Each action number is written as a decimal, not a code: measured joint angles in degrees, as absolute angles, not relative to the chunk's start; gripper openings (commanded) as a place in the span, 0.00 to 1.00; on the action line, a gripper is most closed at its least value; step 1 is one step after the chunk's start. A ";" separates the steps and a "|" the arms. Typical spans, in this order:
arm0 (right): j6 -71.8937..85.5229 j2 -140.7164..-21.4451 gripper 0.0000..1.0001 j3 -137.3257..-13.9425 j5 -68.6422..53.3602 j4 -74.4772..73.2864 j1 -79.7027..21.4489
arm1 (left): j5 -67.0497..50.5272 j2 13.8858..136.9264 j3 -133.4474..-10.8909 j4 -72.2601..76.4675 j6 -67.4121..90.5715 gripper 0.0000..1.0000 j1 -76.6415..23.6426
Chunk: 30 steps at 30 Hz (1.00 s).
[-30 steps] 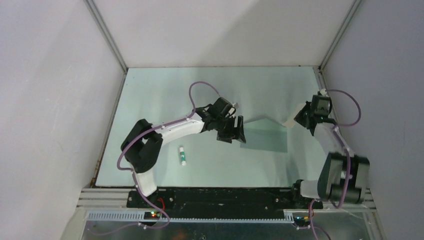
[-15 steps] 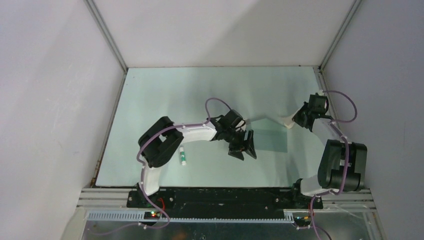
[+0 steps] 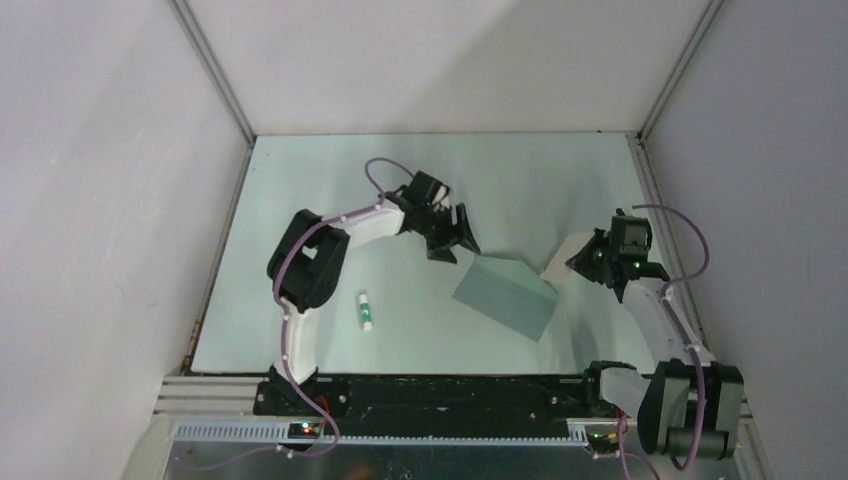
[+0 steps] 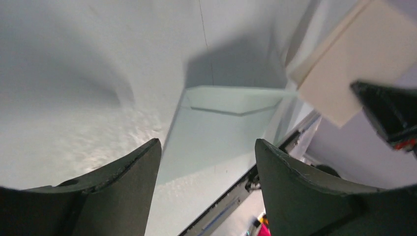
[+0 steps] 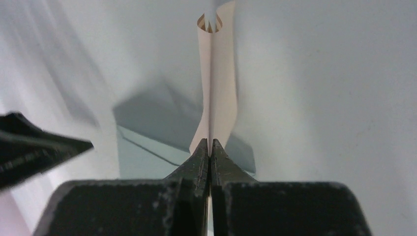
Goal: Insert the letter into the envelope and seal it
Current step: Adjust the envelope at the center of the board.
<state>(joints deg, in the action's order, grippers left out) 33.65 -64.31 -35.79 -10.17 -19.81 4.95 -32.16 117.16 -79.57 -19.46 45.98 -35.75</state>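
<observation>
Across the counter the envelope has swung askew and lies flat just ahead of the spread, empty left jaws. The right jaws, pressed together, pinch the doubled-over letter near its flap edge, seemingly poised for insertion.

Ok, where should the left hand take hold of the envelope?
Take the envelope by its short left edge, nearest the open left hand, coming down from above-left. It lies flat on the table, so probably only an edge offers a pinch, and the right hand holds the letter at the other end.
</observation>
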 measured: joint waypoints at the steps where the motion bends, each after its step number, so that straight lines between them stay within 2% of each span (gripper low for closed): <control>1: 33.65 -62.87 0.00 -35.70 -10.90 -20.71 4.89 | -31.11 117.16 -81.34 -20.97 44.84 0.75 -34.30; 4: 32.99 -59.02 0.00 -35.70 -12.62 -22.50 4.60 | -28.42 116.79 -84.40 -23.88 42.33 0.75 -31.57; 8: 30.20 -55.46 0.00 -35.73 -14.17 -23.42 4.47 | -23.64 114.15 -84.99 -29.04 38.94 0.80 -30.33; 14: 27.79 -54.57 0.00 -35.73 -15.53 -23.94 6.33 | -19.35 108.79 -84.25 -32.21 32.21 0.83 -36.73; 21: 27.62 -53.54 0.00 -35.73 -17.54 -25.61 11.18 | -15.73 108.88 -92.71 -30.11 11.20 0.84 -44.99; 25: 27.92 -50.43 0.00 -35.75 -20.05 -26.81 16.60 | -16.88 109.56 -94.02 -26.50 -2.42 0.85 -45.60; 30: 28.56 -46.68 0.00 -35.94 -23.66 -28.84 22.11 | -19.88 116.14 -101.25 -27.92 -15.97 0.85 -46.00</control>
